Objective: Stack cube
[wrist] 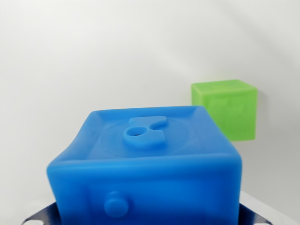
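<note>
The fingers (145,218) clasp the blue cube (145,164) from both sides; the green cube (225,108) sits beyond, toward the wrist view's right, on the table (70,70).

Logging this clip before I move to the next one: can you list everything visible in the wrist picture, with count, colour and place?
blue cube: one, blue, close to the camera, filling the lower middle of the wrist view; a raised knob on its top face and another on the face towards the camera.
green cube: one, light green, farther off on the wrist view's right, apart from the blue cube, resting on the white surface.
surface: one, plain white, all around both cubes.
gripper: dark finger parts with light edges show at the bottom corners, either side of the blue cube; whether they press on it cannot be told.
</note>
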Action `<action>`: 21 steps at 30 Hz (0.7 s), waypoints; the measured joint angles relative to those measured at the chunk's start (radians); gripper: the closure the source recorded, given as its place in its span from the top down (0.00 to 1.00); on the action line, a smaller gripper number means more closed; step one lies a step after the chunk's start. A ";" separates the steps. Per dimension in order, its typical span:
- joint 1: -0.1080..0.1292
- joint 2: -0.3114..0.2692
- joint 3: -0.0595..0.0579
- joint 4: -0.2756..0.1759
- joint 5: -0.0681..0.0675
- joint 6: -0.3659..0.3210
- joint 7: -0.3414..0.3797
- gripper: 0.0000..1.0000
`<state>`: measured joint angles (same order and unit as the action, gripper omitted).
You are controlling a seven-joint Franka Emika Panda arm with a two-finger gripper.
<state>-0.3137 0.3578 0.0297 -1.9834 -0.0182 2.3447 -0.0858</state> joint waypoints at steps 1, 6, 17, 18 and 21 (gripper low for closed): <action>-0.002 0.003 0.000 0.006 0.000 -0.003 -0.005 0.00; -0.014 0.019 0.000 0.035 0.000 -0.017 -0.030 0.00; -0.036 0.052 -0.001 0.100 0.000 -0.048 -0.081 0.00; -0.038 0.055 -0.001 0.106 0.000 -0.051 -0.085 0.00; -0.043 0.064 -0.001 0.121 0.000 -0.059 -0.097 0.00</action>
<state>-0.3572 0.4213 0.0287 -1.8622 -0.0182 2.2862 -0.1823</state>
